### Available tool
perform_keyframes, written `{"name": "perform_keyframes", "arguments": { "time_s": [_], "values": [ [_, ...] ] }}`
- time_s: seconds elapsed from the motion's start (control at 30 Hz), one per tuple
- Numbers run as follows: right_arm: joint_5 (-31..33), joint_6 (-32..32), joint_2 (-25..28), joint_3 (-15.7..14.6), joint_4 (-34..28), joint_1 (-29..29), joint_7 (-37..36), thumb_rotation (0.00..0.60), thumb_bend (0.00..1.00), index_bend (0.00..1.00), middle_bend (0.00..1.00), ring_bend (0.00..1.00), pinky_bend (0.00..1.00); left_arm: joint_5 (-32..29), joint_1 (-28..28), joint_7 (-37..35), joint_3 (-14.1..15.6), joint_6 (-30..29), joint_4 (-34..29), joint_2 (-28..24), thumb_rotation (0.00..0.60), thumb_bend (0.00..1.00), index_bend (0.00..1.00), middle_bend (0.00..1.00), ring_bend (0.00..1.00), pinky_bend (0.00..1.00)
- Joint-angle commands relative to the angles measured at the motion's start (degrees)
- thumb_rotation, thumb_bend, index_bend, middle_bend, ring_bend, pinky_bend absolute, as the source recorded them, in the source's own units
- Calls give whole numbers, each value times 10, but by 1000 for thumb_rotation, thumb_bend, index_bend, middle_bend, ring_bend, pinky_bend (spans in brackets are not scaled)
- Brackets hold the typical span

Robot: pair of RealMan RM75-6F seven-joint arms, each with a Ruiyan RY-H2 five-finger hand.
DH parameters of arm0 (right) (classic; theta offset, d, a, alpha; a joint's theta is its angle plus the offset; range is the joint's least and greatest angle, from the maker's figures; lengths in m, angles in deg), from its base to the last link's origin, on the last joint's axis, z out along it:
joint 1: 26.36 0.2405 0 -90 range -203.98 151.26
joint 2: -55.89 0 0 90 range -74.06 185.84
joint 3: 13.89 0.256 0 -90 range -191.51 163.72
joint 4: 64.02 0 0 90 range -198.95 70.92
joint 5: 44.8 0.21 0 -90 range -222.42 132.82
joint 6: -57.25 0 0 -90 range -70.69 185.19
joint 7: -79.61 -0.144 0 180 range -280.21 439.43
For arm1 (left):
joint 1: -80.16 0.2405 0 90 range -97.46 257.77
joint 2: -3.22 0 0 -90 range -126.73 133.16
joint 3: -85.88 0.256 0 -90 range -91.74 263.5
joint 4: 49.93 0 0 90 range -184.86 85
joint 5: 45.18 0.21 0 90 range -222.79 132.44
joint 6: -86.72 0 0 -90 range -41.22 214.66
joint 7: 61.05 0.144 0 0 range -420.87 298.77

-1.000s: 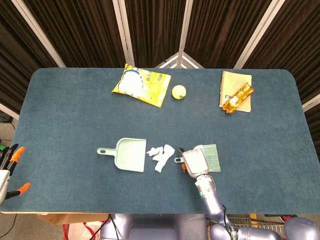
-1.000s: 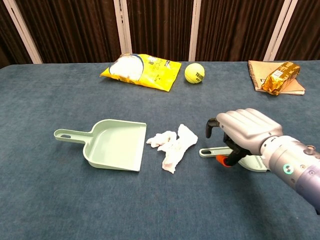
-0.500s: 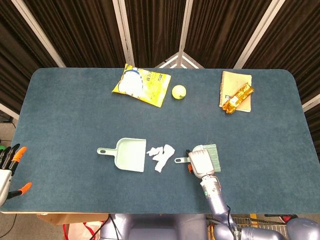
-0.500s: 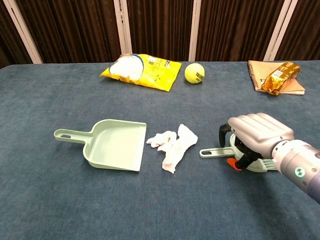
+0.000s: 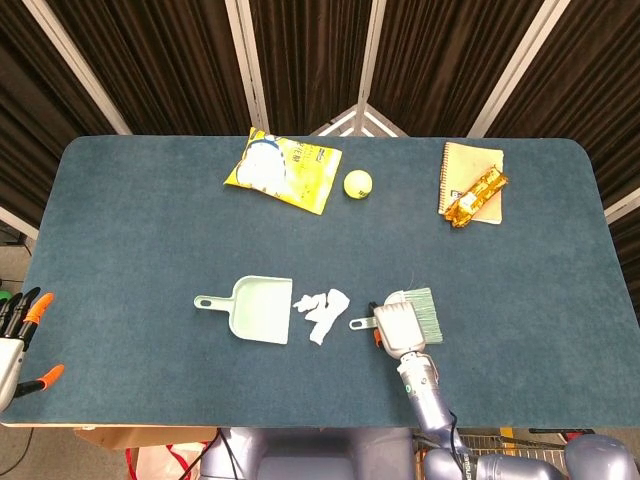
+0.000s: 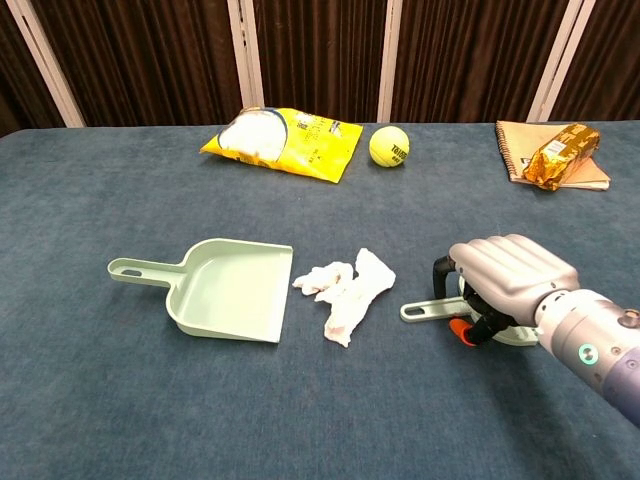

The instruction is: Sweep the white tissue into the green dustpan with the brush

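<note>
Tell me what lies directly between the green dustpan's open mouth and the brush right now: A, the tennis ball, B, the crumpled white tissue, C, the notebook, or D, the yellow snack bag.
B: the crumpled white tissue lies on the table just right of the green dustpan mouth, with the brush under the right hand beyond it.

We note following colours:
Table: dark blue-teal cloth top.
Dustpan: pale mint green.
Tissue: white, crumpled.
Brush: pale green, bristles and handle alike.
Right hand: silver-grey shell, black and orange parts at fingers.
Snack bag, far: yellow with white patch.
Ball: yellow-green.
Notebook, far right: tan cover; on it packet, shiny gold-orange.
Backdrop curtain: dark brown, crossed by white rails.
</note>
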State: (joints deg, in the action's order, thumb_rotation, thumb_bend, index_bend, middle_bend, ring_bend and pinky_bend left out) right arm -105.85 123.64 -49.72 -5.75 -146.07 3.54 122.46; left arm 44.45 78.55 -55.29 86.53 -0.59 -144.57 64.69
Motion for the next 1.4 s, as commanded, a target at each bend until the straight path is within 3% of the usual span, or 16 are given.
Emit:
{"name": "perform_keyframes", "arguments": {
  "time_s": [0.03, 0.17, 0.3, 0.67, 1.0, 1.23, 1.4],
  "values": [
    [-1, 1, -3, -2, 3, 1, 1, 600, 343, 611, 923, 921, 849, 0, 0, 0, 0, 0, 0, 0, 600, 0, 0, 0, 0, 0],
    [-5, 4, -4, -3, 2, 1, -2, 600, 366, 755, 923, 921, 849, -1, 0, -1, 0, 0, 0, 0, 600, 0, 0, 0, 0, 0],
    [-14, 9, 1, -1, -3, 3, -8, 600, 376, 809, 923, 921, 848, 0, 0, -1, 0, 0, 0, 0, 600, 0, 0, 0, 0, 0],
    [-29, 22, 34, 33, -68, 16, -21, 600, 377, 811, 923, 921, 849, -1, -1, 6, 1, 4, -2, -1, 600, 0, 0, 0, 0, 0],
    [12, 25, 80, 72, -146, 26, 1, 600, 376, 811, 923, 921, 849, 4, -8, 29, 8, 22, -19, -3, 600, 0, 0, 0, 0, 0],
    [30, 26, 103, 77, -182, 34, 11, 600, 376, 811, 923, 921, 849, 8, -40, 97, -2, 60, -74, -10, 600, 1, 0, 0, 0, 0],
    [36, 30, 111, 76, -195, 39, 14, 600, 376, 811, 923, 921, 849, -34, -83, 176, -28, 119, -127, -2, 600, 39, 1, 9, 36, 62]
  ]
}}
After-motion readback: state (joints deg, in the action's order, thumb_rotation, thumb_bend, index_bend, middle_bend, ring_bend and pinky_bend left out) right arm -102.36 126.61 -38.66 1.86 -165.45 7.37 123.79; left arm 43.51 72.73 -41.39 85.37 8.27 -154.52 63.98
